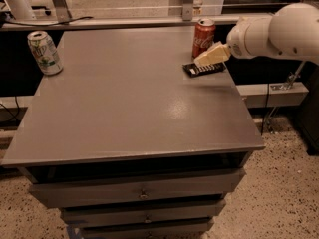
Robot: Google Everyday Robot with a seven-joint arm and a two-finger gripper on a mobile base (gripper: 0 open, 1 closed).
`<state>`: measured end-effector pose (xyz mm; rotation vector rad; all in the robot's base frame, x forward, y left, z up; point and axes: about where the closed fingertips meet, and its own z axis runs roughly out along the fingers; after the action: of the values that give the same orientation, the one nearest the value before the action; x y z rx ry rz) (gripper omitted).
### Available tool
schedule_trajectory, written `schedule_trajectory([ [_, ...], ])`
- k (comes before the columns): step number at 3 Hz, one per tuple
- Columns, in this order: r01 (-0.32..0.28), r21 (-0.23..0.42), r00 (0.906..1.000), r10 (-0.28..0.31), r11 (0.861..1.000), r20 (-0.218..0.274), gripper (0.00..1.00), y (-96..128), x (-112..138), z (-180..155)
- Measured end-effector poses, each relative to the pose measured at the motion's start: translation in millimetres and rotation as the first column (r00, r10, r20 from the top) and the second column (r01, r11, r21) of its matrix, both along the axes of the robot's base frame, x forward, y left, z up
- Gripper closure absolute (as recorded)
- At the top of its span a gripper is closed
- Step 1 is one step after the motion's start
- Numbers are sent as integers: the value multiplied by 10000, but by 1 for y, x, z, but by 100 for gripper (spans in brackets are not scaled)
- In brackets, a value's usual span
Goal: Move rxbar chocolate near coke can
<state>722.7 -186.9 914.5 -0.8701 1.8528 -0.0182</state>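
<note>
the rxbar chocolate [203,69] lies flat on the table [124,108] just beside the coke can [203,36], so placement looks done. the gripper [207,59] sits low over the bar, wide open; only backing off remains.

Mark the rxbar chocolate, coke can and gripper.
rxbar chocolate [205,70]: camera view, middle of black wrapper.
coke can [203,37]: camera view, red side wall.
gripper [199,62]: camera view, beige tip, just over the rxbar chocolate.
</note>
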Motion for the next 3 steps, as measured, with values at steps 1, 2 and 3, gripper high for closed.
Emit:
schedule_trajectory([
  [1, -920, 673, 9957, 922, 9935, -9, 0, -3, -23, 15],
  [2, -2055, 1121, 9786, 2033, 9722, 314, 0, -27, -59, 47],
  [3, -2673, 1083, 9636, 2648, 9575, 372, 0, -65, -101, 74],
])
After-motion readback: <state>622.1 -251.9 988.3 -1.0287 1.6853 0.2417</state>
